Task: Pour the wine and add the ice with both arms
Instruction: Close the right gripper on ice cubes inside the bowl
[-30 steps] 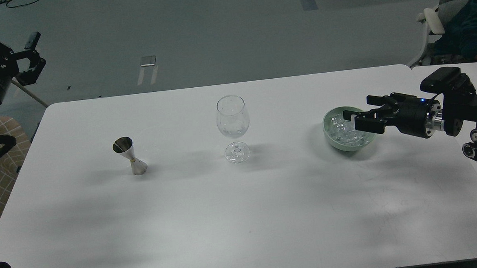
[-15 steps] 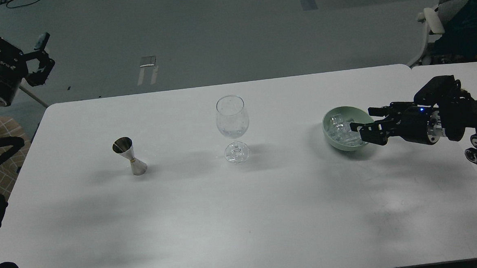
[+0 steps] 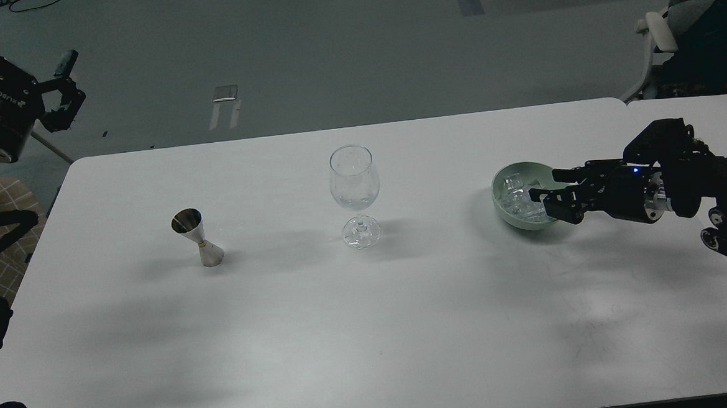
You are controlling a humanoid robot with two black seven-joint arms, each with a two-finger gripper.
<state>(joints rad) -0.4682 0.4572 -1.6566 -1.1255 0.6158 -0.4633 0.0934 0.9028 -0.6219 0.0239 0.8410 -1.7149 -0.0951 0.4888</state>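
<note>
A clear stemmed wine glass (image 3: 354,181) stands upright at the table's middle and looks empty. A small steel jigger (image 3: 198,237) stands to its left; no wine stream shows. Ice cubes (image 3: 515,197) lie in a pale green bowl (image 3: 499,204) at the right. My right gripper (image 3: 550,189) reaches in from the right with its fingers apart, dipped over the bowl's right rim just above the ice. I cannot tell whether it touches a cube. My left gripper (image 3: 66,89) is open and empty, held high beyond the table's far left corner.
The white table (image 3: 370,328) has its far edge just behind the glass and bowl. A second table joins at the right, with a chair (image 3: 659,33) and a seated person behind it. Grey floor lies beyond.
My right gripper has sunk lower and tilted down into the bowl's right side. My left gripper has shifted slightly right, then held still.
</note>
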